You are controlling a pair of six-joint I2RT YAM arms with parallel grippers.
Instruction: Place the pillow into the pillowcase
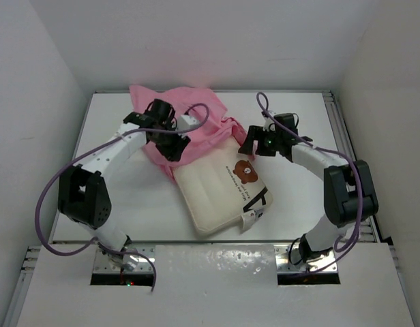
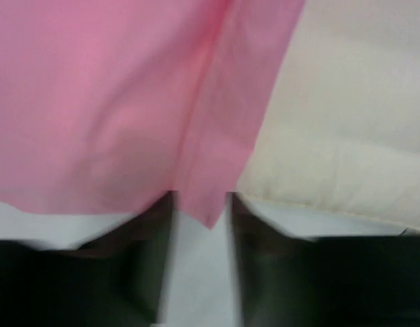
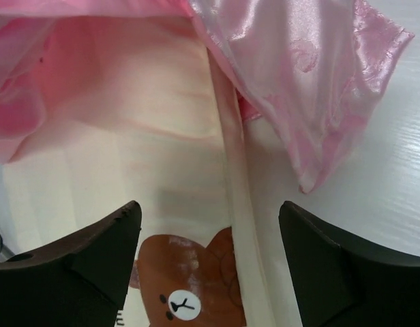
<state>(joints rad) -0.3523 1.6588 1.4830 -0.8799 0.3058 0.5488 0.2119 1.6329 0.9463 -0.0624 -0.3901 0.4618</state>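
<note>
Hidden: the far end of the pillow [image 1: 220, 194] goes under the pillowcase [image 1: 189, 133], and how far it reaches inside, I cannot tell.
Blur: the left wrist view is smeared, just pink cloth, cream padding and two dark fingers [image 2: 152, 259].
Cut off: the right wrist view catches only the top half of the bear patch [image 3: 189, 286]; the print beside it is too small to read.
Left jaws: a narrow gap with white desk showing through. A pink flap of the pillowcase dips between the tips, which do not look closed on it.
Right jaws: spread wide and holding nothing, straddling the pillow's long edge just above the bear patch.
Pillow: lying diagonally in the middle of the desk [image 1: 128, 197], its near end bare and pointing at the arm bases.
Pillowcase: bunched and crinkled at the far middle, draped over the pillow's far corner, with a shiny flap spilling off onto the desk on the right.
Desk: flat white panel with metal rails down both sides.
Room: plain white walls [image 1: 196, 41] on three sides; a purple cable [image 1: 50, 197] loops off each arm.
</note>
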